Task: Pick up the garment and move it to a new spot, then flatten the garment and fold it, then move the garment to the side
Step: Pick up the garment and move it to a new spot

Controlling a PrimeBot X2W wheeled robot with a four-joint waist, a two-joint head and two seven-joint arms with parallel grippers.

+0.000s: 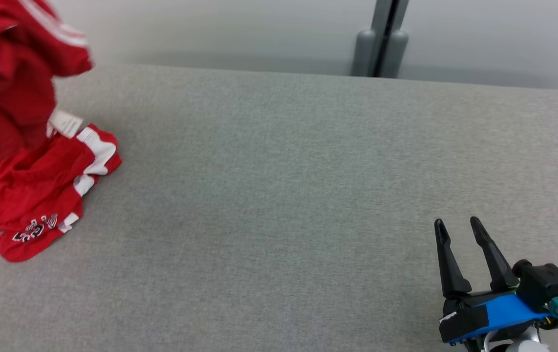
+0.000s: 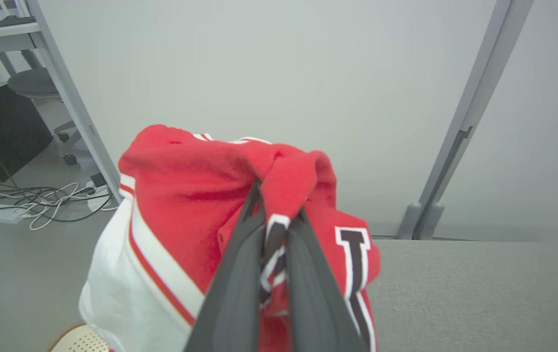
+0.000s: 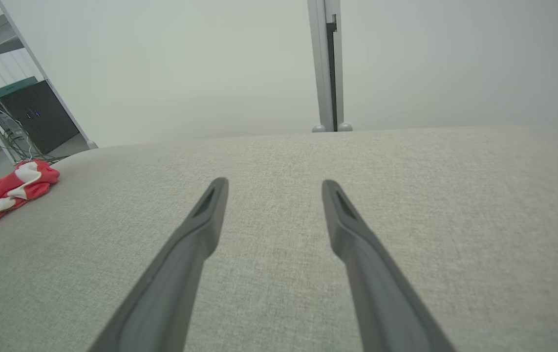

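Nearest the head camera, at the near right, the right hand [image 1: 456, 222] is seen over the worktop [image 1: 279, 195]. Its two dark fingers are spread wide and pointed toward the far edge, with nothing gripped between them. The left hand [image 2: 279, 208] is raised at the far left, and its fingers are pressed together on a bunched fold of the garment [image 2: 186, 195], a red jersey with white bands and black-and-white lettering. The garment is held off the surface and hangs from that grip, while another red garment is heaped on the worktop at the left, well apart from the right hand. In the right wrist view the heap is seen close to where the worktop rounds off at its left edge. A broad stretch of grey cloth-covered surface is laid open between the garment and the right hand, and onward to the far edge. Behind that edge a pale wall panel [image 1: 210, 29] and a grey post [image 1: 381, 39] are seen, and beyond the left edge loose cables [image 2: 39, 200] are shown on the floor [image 2: 15, 274].
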